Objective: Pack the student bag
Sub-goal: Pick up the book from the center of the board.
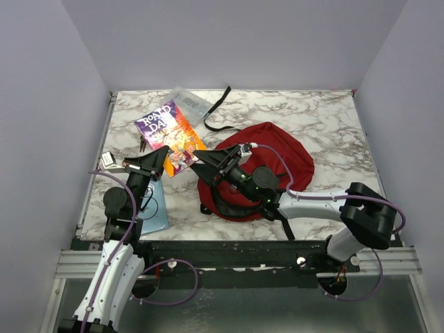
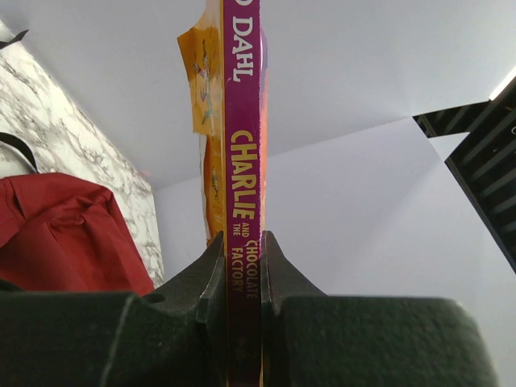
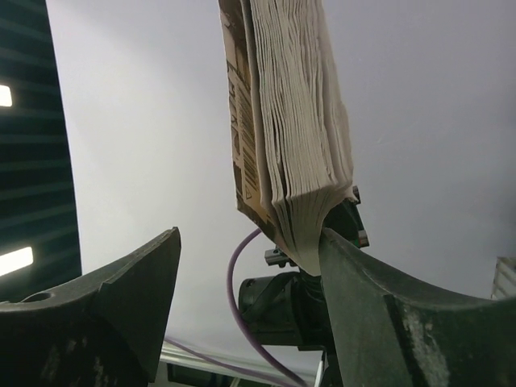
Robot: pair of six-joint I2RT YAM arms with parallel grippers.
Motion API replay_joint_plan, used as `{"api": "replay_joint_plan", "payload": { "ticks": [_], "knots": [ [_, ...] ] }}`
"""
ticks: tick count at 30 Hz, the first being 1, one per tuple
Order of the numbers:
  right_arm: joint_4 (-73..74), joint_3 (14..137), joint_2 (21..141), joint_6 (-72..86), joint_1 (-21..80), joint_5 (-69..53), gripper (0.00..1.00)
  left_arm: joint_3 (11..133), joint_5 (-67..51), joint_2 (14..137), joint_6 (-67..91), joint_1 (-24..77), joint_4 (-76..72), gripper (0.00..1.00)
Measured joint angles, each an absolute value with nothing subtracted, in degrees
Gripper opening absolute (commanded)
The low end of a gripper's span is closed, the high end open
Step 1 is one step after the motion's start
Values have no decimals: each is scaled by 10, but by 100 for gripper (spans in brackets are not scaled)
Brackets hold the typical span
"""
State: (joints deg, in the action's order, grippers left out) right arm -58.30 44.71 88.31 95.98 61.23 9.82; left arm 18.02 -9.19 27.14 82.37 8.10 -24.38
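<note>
The student bag (image 1: 277, 163) is a dark red backpack lying on the marble table (image 1: 333, 125) right of centre, also seen at the left of the left wrist view as the bag (image 2: 64, 234). A purple and orange Roald Dahl book (image 1: 168, 133) is lifted at the left. My left gripper (image 1: 163, 154) is shut on its spine (image 2: 243, 161), the fingers (image 2: 211, 274) pressed on both sides. My right gripper (image 1: 200, 166) stands open around the book's lower corner (image 3: 290, 121); one finger (image 3: 363, 298) touches the page edges, and the other stands well apart.
A clear plastic box (image 1: 189, 104) lies at the back behind the book, with a black strap (image 1: 218, 114) beside it. Dark pens (image 1: 142, 144) lie at the left. A light blue flat thing (image 1: 154, 208) sits by the left arm.
</note>
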Motion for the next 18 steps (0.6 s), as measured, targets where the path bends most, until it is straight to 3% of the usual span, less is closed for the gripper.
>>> {"api": "replay_joint_plan", "payload": {
  "ticks": [12,18],
  "knots": [
    [-564,455,895,935,597,138,61,142,-79,239,824,85,-252,0],
    [-555,457,895,924,587,139,49,135,-76,237,823,89,-256,0]
  ]
}}
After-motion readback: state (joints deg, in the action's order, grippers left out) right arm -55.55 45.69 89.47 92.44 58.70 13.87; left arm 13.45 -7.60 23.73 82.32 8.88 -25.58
